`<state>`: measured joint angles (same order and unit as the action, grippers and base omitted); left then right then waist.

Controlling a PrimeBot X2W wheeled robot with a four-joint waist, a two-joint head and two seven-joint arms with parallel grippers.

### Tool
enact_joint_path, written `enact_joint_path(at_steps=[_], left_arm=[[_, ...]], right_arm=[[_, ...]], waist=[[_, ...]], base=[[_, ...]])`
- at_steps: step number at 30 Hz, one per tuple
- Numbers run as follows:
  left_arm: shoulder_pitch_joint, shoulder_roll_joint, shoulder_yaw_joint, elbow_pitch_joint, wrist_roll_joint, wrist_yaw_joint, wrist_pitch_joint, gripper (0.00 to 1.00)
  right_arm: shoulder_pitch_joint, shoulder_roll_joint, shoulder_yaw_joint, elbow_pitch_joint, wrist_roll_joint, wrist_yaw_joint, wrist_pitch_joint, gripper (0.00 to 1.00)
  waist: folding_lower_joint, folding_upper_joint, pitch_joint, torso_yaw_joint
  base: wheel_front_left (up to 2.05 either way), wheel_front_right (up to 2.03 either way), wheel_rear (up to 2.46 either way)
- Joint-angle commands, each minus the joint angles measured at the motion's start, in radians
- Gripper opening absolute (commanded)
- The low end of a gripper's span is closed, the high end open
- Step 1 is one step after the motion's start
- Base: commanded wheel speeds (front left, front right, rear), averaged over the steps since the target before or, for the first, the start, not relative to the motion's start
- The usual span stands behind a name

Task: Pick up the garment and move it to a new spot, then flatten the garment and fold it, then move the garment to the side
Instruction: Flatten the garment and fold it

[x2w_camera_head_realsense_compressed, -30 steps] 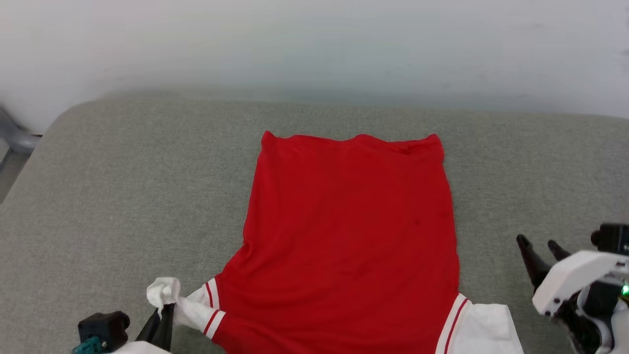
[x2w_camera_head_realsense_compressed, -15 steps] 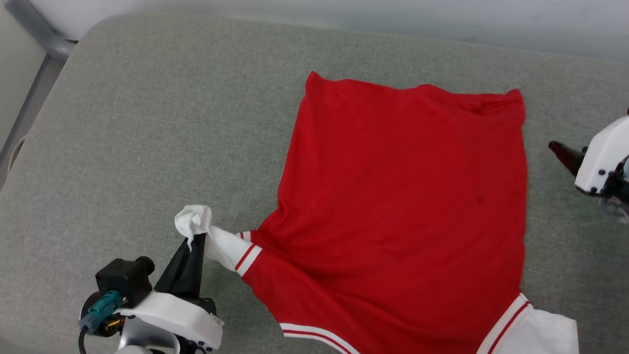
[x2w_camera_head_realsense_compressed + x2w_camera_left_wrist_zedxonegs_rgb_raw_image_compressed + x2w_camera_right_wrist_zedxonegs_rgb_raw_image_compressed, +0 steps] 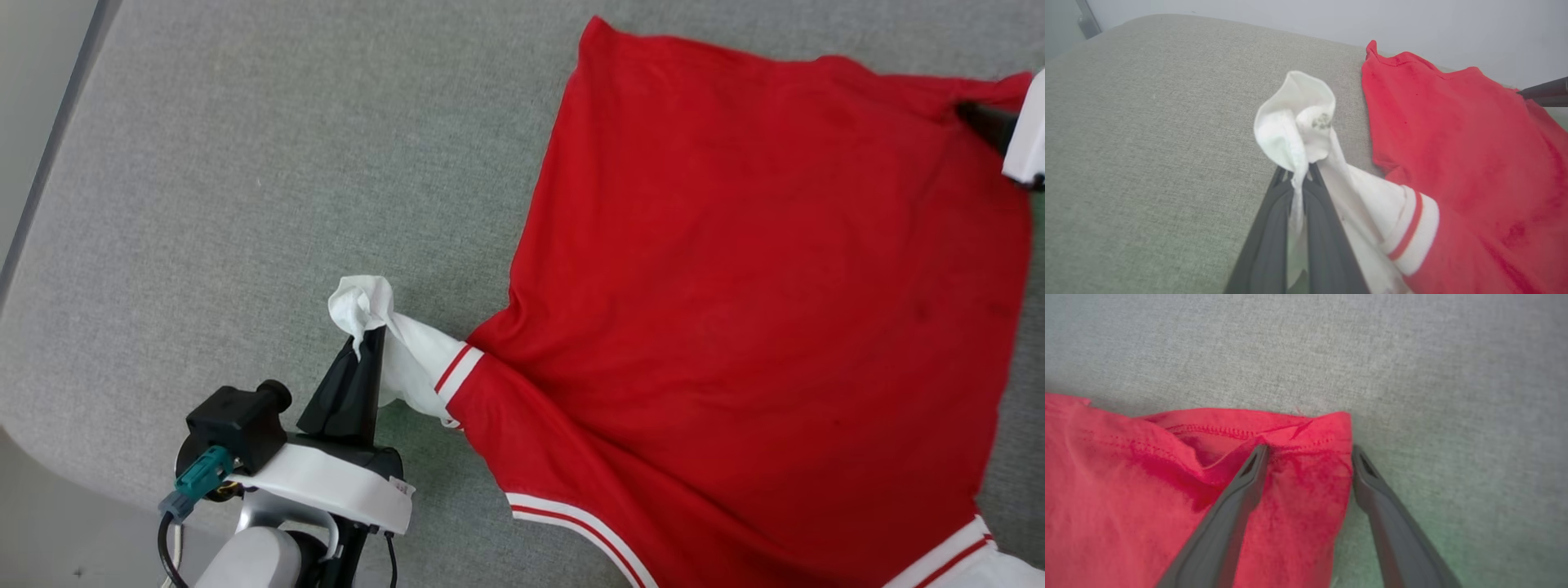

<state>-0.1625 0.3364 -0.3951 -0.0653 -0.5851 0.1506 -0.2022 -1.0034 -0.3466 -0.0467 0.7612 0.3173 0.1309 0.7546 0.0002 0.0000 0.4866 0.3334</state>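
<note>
The garment (image 3: 759, 310) is a red shirt spread back-up on a grey padded surface, with white sleeves and red-and-white striped trim. My left gripper (image 3: 366, 341) is shut on the bunched white sleeve (image 3: 363, 298) at the shirt's left side, and the sleeve is pulled taut. The left wrist view has the sleeve (image 3: 1298, 122) pinched between the closed fingers (image 3: 1274, 228). My right gripper (image 3: 1310, 451) stands open over the far right hem corner of the garment (image 3: 1126, 490), one finger on the cloth and one at its edge. One of its dark fingers (image 3: 984, 122) shows in the head view.
The grey padded surface (image 3: 245, 204) runs out wide to the left of the shirt. Its left edge and near-left rounded corner drop to a pale floor (image 3: 49, 523). A pale wall (image 3: 1249, 12) stands behind the surface.
The head camera has tilted down and turned, shifting the whole picture. My right gripper has reached forward to the garment's far right hem corner. The left gripper still holds the sleeve.
</note>
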Motion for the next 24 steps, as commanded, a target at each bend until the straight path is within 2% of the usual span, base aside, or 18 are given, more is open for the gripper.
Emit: enact_joint_path(at_steps=[1,5,6,7,12,18,24], left_arm=[[-0.014,-0.005,0.000,0.005,0.001,-0.002,-0.008,0.00],[-0.024,-0.012,0.004,0.030,-0.003,-0.009,-0.022,0.00],[-0.025,-0.015,0.003,0.034,-0.003,-0.009,-0.023,0.00],[-0.025,-0.016,0.004,0.039,-0.004,-0.011,-0.025,0.00],[-0.025,-0.013,0.008,0.059,-0.007,-0.013,-0.030,0.00],[0.006,0.005,0.020,0.076,-0.013,0.002,-0.023,0.00],[0.043,0.031,0.037,0.094,-0.028,0.019,-0.004,0.00]], right_arm=[[0.012,0.006,0.015,0.029,0.002,-0.001,0.028,1.00],[0.056,0.024,0.035,0.112,0.012,-0.001,0.151,1.00],[0.069,0.030,0.039,0.123,0.016,0.000,0.176,0.41],[0.077,0.032,0.043,0.127,0.016,0.000,0.189,0.00],[0.072,0.010,0.045,0.094,0.015,-0.001,0.167,0.00],[0.038,-0.050,0.030,0.019,0.003,-0.001,0.100,0.00],[0.115,-0.072,0.015,-0.070,0.030,-0.001,0.060,0.00]], waist=[[-0.0002,0.0000,0.029,0.019],[-0.0002,0.0000,0.039,0.018],[-0.0002,0.0000,0.039,0.018],[-0.0002,0.0000,0.039,0.016],[-0.0002,0.0000,0.021,0.005],[-0.0002,0.0000,-0.046,-0.031],[-0.0002,0.0000,-0.140,-0.095]], base=[[0.00,0.00,0.00],[0.00,0.00,0.00],[0.00,0.00,0.00],[0.00,0.00,0.00],[0.00,0.00,0.00],[0.00,0.00,0.00],[0.00,0.00,0.00]])
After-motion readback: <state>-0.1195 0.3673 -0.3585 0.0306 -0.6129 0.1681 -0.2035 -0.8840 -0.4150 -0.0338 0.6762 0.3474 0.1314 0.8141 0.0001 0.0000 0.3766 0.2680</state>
